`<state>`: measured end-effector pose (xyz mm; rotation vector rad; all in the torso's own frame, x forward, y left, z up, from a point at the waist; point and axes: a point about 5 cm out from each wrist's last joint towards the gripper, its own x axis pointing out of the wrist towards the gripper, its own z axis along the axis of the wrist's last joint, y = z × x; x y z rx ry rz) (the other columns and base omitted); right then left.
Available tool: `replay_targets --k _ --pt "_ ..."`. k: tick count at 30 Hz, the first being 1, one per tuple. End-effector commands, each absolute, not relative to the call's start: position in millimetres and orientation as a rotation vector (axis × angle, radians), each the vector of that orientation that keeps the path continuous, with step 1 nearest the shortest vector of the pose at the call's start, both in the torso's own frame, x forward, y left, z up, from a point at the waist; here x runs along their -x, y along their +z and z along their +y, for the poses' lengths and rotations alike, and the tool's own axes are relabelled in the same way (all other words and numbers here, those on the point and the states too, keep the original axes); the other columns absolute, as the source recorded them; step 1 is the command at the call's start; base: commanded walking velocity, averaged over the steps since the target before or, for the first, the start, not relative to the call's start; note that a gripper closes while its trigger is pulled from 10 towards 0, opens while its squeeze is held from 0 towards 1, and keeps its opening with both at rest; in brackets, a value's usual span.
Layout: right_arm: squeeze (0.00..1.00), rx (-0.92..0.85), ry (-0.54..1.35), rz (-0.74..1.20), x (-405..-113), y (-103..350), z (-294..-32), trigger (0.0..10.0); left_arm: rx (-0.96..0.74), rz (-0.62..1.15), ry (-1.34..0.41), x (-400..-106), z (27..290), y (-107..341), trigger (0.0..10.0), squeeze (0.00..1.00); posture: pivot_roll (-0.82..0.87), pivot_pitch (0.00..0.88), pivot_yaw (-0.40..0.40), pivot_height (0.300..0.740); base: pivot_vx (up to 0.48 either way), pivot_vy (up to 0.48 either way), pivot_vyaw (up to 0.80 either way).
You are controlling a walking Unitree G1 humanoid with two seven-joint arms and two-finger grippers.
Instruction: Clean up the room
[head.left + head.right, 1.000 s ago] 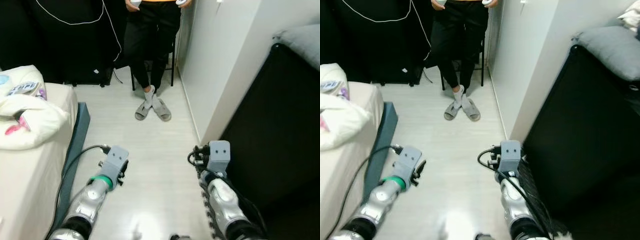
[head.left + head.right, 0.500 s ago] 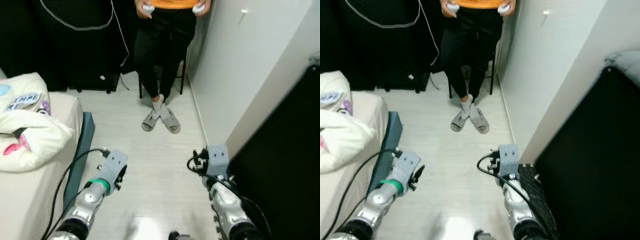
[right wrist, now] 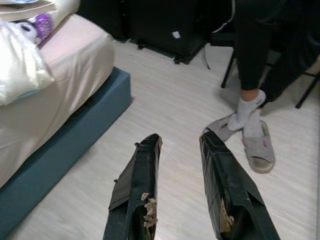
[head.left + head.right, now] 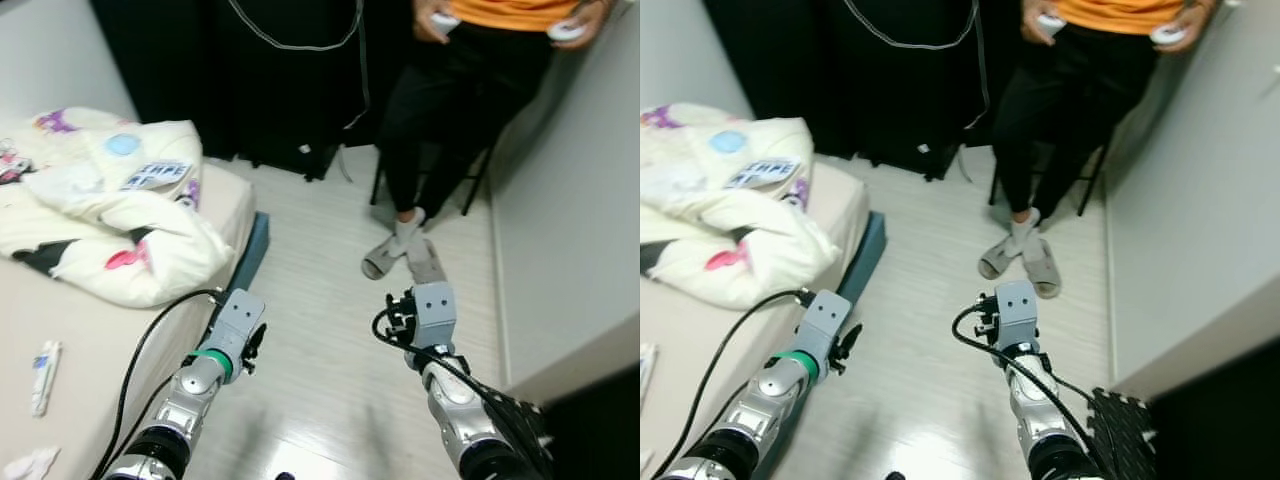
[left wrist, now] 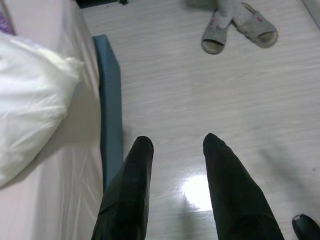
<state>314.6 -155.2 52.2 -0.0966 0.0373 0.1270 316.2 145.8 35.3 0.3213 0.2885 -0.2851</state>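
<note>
A crumpled white blanket (image 4: 110, 200) with coloured prints lies on the bed (image 4: 90, 340) at my left. On the bare mattress near it are a small white tube (image 4: 42, 362) and a crumpled tissue (image 4: 28, 465). My left arm (image 4: 235, 322) and right arm (image 4: 432, 312) are held out low over the pale wood floor beside the bed. The left gripper (image 5: 175, 145) is open with nothing between its fingers, above the floor next to the bed's blue base (image 5: 110, 100). The right gripper (image 3: 181, 139) is open too, and empty, pointing toward the slippers (image 3: 250, 142).
A person (image 4: 470, 100) sits on a dark chair ahead, holding controllers, feet in grey slippers (image 4: 400, 255). A white wall (image 4: 570, 220) runs along the right. Black furniture with a white cable (image 4: 290, 80) stands at the back. A black studded mat (image 4: 1125, 430) lies low right.
The camera has swung left: more of the bed and blanket are in view, and the black furniture on the right has slid partly out. Both arms keep the same pose.
</note>
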Motion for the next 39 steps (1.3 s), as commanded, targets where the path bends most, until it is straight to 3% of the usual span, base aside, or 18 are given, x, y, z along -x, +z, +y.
replay_targets --k 1,39 --pt "0.00 0.095 0.125 0.074 -309.1 43.8 -157.2 10.0 -0.315 0.303 -0.294 -314.3 144.8 32.5 10.0 0.00 0.03 0.075 0.048 0.740 0.000 0.000 0.77" --pt "0.00 0.142 0.171 0.040 -309.7 49.3 -156.8 10.0 -0.337 0.294 -0.322 -316.2 136.4 34.1 10.0 0.00 0.01 0.058 0.042 0.740 0.000 0.000 0.65"
